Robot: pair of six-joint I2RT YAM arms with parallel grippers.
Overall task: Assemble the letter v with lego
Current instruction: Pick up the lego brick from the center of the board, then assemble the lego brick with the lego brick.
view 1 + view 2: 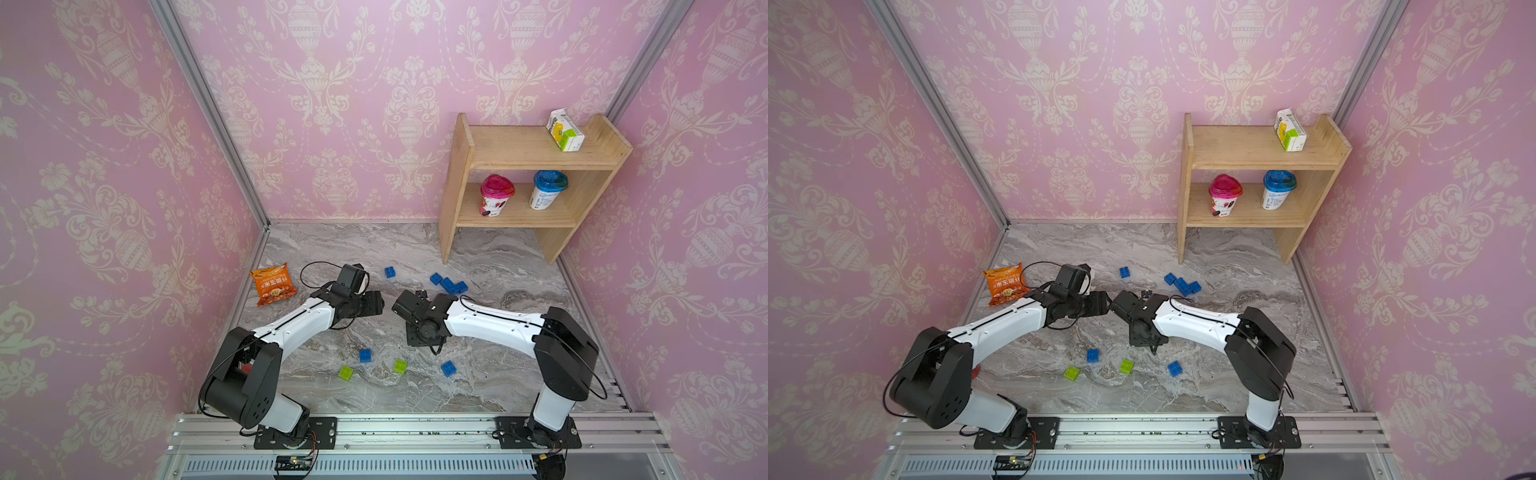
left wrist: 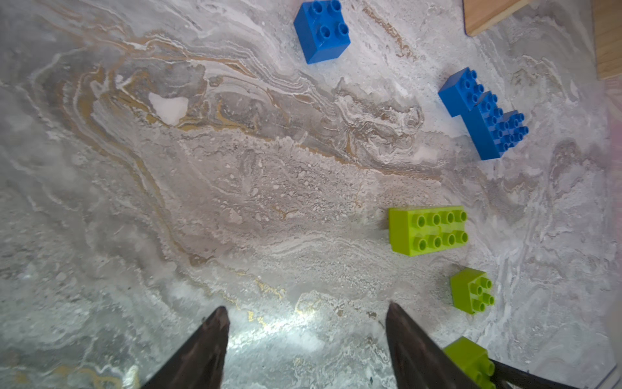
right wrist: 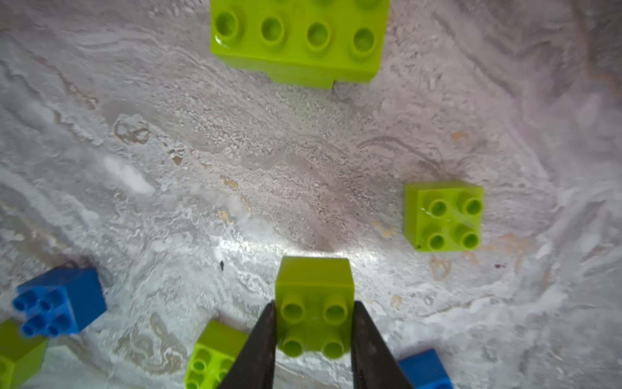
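Right claw (image 3: pixel 314 304) is pinching a small green brick (image 3: pixel 314 283) from both sides, I see. Left claw (image 2: pixel 306 306) hangs wide open above the table (image 2: pixel 168 202).

Bare tabletop (image 2: pixel 202 168) lies ahead of the left hand (image 2: pixel 306 308); a long green brick (image 2: pixel 427 230) and a small green brick (image 2: pixel 471 291) crowd one side. The wooden shelf (image 1: pixel 528 187) blocks the far right corner.

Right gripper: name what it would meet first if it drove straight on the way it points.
Closed on a small green brick, the right gripper faces bare marble tabletop first. If it clears that, the long green brick lies next in line. Depth is unclear in the wrist view.
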